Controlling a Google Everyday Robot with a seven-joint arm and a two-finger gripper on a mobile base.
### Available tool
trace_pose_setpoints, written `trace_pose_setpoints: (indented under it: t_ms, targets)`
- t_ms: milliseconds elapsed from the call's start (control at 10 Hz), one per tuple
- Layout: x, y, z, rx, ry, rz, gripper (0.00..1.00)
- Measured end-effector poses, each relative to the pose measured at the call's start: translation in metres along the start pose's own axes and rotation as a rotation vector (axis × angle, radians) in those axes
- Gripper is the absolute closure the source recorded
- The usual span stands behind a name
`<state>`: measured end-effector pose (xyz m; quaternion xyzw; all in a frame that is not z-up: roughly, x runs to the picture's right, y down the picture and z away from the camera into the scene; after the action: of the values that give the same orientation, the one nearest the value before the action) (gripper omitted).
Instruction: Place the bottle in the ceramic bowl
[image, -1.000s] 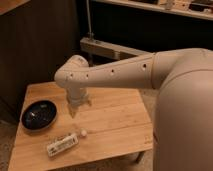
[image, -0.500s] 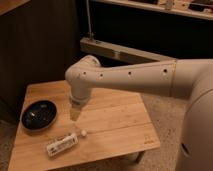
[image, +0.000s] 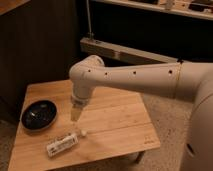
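The white bottle (image: 63, 143) lies on its side near the front left of the wooden table (image: 115, 125), its small cap pointing right. The glossy black ceramic bowl (image: 38, 114) sits at the table's left edge, behind and left of the bottle. My gripper (image: 75, 115) points down from the white arm (image: 125, 77), hanging well above the table, a little behind and to the right of the bottle and to the right of the bowl. It holds nothing.
A dark wall or cabinet stands behind the table. A metal beam (image: 125, 52) runs behind the arm. Speckled floor (image: 165, 115) lies to the right of the table.
The gripper has turned, staying at about the same height and distance from the bottle. The bottle and bowl have not moved.
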<state>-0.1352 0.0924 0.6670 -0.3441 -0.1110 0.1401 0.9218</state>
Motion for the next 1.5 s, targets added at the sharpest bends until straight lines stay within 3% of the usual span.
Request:
trace_pose_setpoints:
  t_ms: [300,400,700,800,900,1000,1100,1500]
  targets:
    - [-0.004,0.002,-0.002,-0.007,-0.012,-0.024,0.35]
    - [-0.009,0.008,-0.001,-0.009,-0.054,-0.081,0.35]
    - [-0.016,0.031,0.016,0.003,-0.188,-0.433,0.35]
    - [-0.016,0.035,0.021,0.004,-0.217,-0.517,0.35]
    - [-0.02,0.043,0.035,-0.002,-0.256,-0.674,0.35]
    - [-0.02,0.046,0.047,-0.013,-0.269,-0.739,0.35]
    - [-0.017,0.048,0.06,-0.03,-0.271,-0.759,0.35]
    - [-0.009,0.057,0.1,-0.104,-0.236,-0.718,0.35]
